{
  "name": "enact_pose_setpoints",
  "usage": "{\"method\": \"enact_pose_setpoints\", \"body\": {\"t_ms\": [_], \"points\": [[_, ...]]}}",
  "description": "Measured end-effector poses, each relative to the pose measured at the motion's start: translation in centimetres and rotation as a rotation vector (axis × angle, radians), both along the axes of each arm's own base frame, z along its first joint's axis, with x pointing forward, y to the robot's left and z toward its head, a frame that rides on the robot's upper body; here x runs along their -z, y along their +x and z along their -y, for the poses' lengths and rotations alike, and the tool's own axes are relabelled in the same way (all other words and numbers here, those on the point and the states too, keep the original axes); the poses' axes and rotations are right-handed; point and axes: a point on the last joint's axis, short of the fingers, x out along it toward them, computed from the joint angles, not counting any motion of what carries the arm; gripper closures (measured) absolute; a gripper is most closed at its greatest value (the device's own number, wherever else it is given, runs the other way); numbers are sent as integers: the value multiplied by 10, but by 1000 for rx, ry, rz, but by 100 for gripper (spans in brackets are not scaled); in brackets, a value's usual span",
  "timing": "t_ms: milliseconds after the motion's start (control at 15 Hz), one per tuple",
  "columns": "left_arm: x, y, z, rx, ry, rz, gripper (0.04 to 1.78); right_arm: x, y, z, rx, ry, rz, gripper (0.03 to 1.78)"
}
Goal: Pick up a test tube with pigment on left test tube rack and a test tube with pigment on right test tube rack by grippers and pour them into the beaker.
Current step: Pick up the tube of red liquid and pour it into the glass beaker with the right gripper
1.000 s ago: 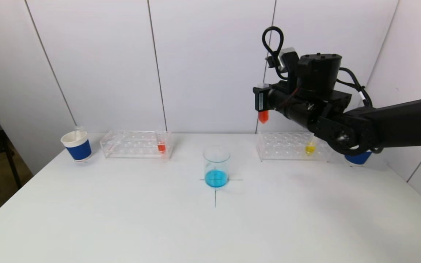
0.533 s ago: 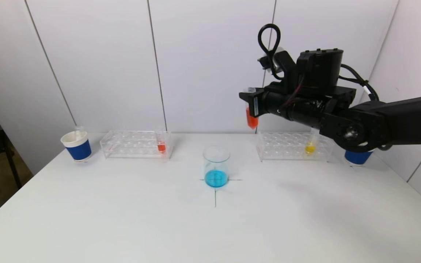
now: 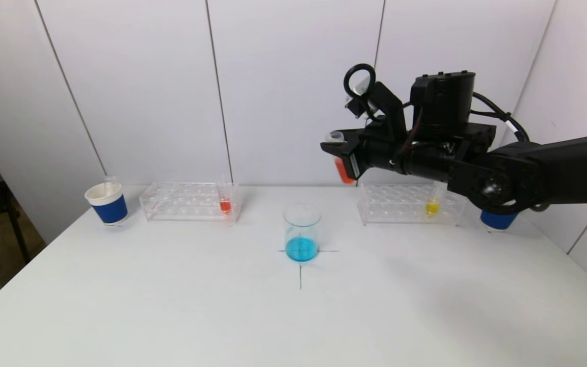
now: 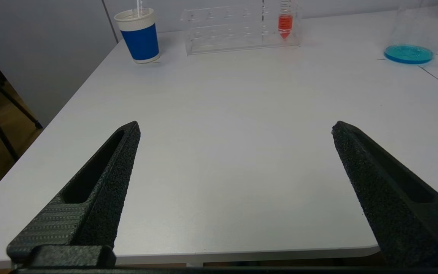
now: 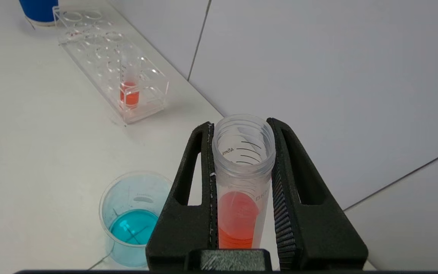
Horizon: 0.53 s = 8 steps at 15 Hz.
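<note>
The right gripper [image 3: 335,149] is clamped on a tube [image 3: 343,168] of orange-red pigment, held in the air above and to the right of the beaker [image 3: 301,232], clear of its rim. The right wrist view shows the tube's open mouth [image 5: 243,141] between the two fingers [image 5: 294,198], with liquid pooled in its lower part, so nothing has been poured from it yet. The beaker stands on the cross mark on the worktop [image 3: 293,316] with blue liquid in its bottom (whether that came from a left-side tube cannot be told).

Behind and left of the beaker, the left rack [image 3: 189,201] holds one orange tube [image 3: 225,200]. Behind and right of it, the right rack [image 3: 409,204] holds a yellow tube [image 3: 432,204]. A blue cup [image 3: 106,203] stands beyond the left rack, farther from the beaker.

The left gripper [image 4: 234,129] hangs well above the worktop's near edge, well to the left of the beaker, jaws wide and empty.

The step in hand looks like carrying the right-rack tube to the beaker. The next move calls for bringing the tube's mouth over the beaker's opening, then rolling the wrist so the liquid runs in. The mouth should sit inside the rim before tilting, since the beaker is narrow.
</note>
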Motion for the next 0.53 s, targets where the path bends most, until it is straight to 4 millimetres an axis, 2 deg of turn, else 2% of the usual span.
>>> {"method": "enact_pose_setpoints", "body": {"t_ms": [533], "points": [[0,0,0,0,0,0,6,20,13,-1,-170,-164,103,134]]}}
